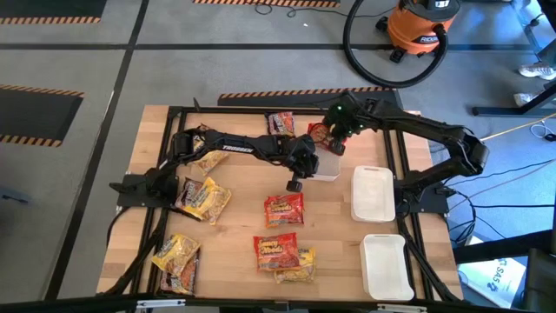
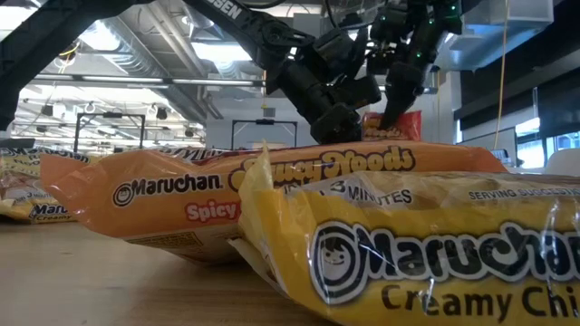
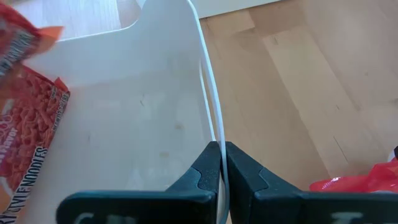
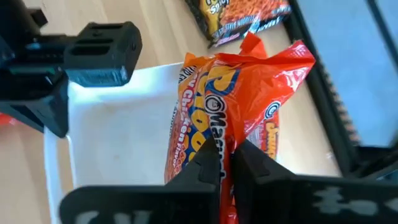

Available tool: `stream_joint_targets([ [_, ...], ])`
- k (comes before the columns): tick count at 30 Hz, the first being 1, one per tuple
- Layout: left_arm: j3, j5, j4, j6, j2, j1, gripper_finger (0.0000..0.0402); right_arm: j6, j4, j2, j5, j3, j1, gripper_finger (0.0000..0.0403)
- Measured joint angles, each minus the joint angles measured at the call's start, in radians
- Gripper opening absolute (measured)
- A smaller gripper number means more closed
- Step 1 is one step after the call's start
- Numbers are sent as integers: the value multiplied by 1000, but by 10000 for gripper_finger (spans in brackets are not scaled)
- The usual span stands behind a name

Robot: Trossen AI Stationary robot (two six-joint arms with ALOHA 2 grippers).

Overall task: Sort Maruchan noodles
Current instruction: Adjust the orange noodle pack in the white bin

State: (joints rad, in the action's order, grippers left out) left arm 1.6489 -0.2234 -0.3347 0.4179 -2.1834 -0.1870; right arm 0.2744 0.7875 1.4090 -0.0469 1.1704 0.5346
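Three white plastic trays sit on the table's right half, one pinched at its rim by the left gripper, while the right gripper clamps one red Maruchan packet over it; roughly nine more packets lie scattered.

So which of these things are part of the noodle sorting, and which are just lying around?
Part of the job:
- noodle packets spread over the table
- red packet pinched in the right gripper
- white tray, rim pinched by the left gripper

Lying about:
- orange shop vacuum and its hose
- cables on the floor
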Motion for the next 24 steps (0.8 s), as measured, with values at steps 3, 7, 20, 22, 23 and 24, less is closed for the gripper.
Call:
stream_joint_targets([
  [3,0,0,0,1,0,0,6,74,-2,0,4,6,0,3],
  [7,0,1,-1,1,0,0,6,175,-5,0,35,6,-18,2],
  [20,0,-7,-2,1,0,-1,6,309,-39,49,65,-9,-60,1],
  [22,0,-3,-2,2,0,-1,6,317,-44,48,80,-32,-60,2],
  [23,0,-4,-2,2,0,-1,6,317,-50,48,82,-45,-60,2],
  [24,0,-5,-2,2,0,-1,6,315,-53,49,81,-57,-60,2],
])
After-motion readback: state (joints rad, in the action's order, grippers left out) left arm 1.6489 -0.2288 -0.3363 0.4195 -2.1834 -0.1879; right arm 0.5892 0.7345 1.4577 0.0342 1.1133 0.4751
